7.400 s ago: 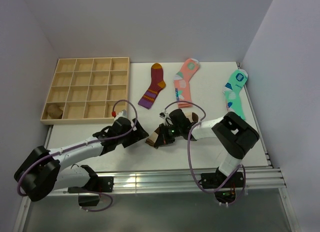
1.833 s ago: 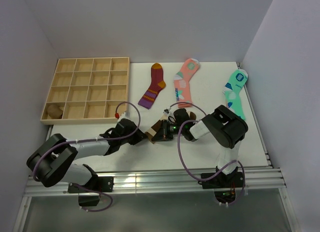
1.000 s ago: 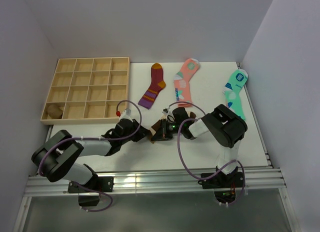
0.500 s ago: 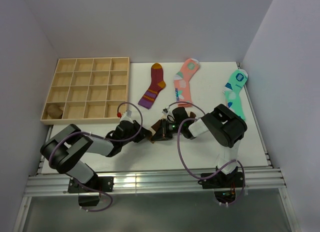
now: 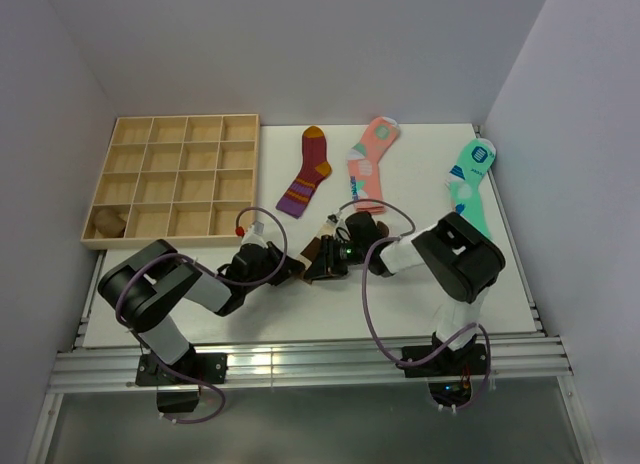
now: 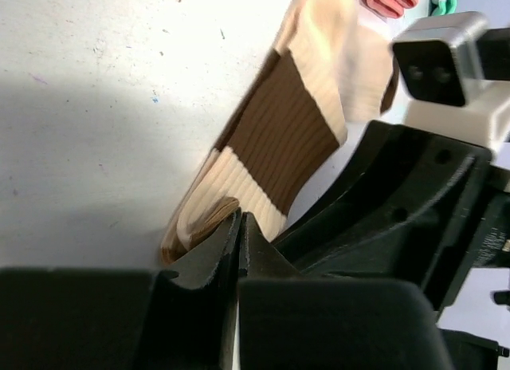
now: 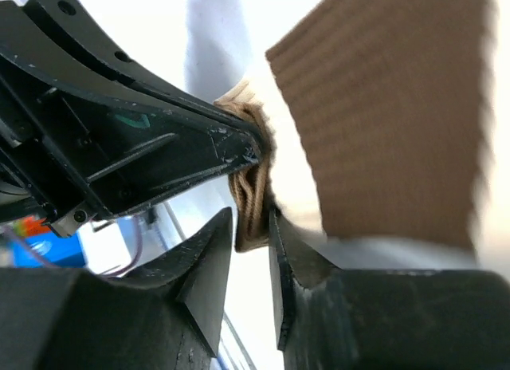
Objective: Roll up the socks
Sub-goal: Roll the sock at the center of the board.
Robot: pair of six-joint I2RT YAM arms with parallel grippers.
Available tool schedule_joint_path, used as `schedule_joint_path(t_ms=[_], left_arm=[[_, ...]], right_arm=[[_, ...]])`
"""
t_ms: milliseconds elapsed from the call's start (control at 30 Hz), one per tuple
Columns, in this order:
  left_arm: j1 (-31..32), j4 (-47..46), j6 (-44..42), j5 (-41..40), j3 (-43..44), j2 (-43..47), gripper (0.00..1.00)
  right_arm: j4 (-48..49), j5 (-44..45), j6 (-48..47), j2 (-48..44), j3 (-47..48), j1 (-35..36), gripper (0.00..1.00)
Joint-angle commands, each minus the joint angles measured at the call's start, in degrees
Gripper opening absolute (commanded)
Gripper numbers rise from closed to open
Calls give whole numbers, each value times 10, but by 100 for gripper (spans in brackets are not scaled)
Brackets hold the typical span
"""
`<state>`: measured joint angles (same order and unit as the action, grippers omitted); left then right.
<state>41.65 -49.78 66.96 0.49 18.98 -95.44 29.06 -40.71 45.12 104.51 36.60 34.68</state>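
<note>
Socks (image 5: 314,252) bunched between two grippers at mid-table (image 5: 300,319).
The left gripper (image 6: 239,225) has its jaws pressed together, tips against the socks' folded edge. The right gripper (image 7: 249,218) has its jaws slightly parted around that fold. Three patterned socks (image 5: 372,164) lie toward 12 o'clock.

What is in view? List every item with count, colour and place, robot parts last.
Table: one, white, under everything.
Wooden tray: one, light wood, many compartments, far left.
Brown bundle: one, in the tray's near-left compartment.
Striped sock: one, maroon with orange and purple, far centre.
Pink sock: one, patterned, right of the striped sock.
Mint-green sock: one, patterned, far right.
Earth-toned socks: one bundle, beige and brown, between the grippers.
Left gripper: one, black, shut, tips at the bundle's edge.
Right gripper: one, black, jaws slightly apart around a fold of the bundle.
</note>
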Motion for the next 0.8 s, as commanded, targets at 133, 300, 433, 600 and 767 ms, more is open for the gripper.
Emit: schedule_joint_path(t_ms=[133, 300, 433, 600, 767], left_arm=[[-3, 31, -14, 7, 12, -6, 6], [-3, 65, -27, 10, 33, -9, 5], [-3, 79, -31, 11, 40, -12, 5], [-3, 81, -30, 18, 47, -19, 6], [-3, 84, -32, 23, 54, -23, 5]], right_arm=[[-188, 197, -122, -132, 8, 19, 34], [-254, 334, -199, -189, 29, 96, 35], [-247, 401, -247, -210, 32, 152, 34], [-214, 406, -274, -211, 29, 181, 32], [-207, 419, -284, -196, 45, 198, 22]])
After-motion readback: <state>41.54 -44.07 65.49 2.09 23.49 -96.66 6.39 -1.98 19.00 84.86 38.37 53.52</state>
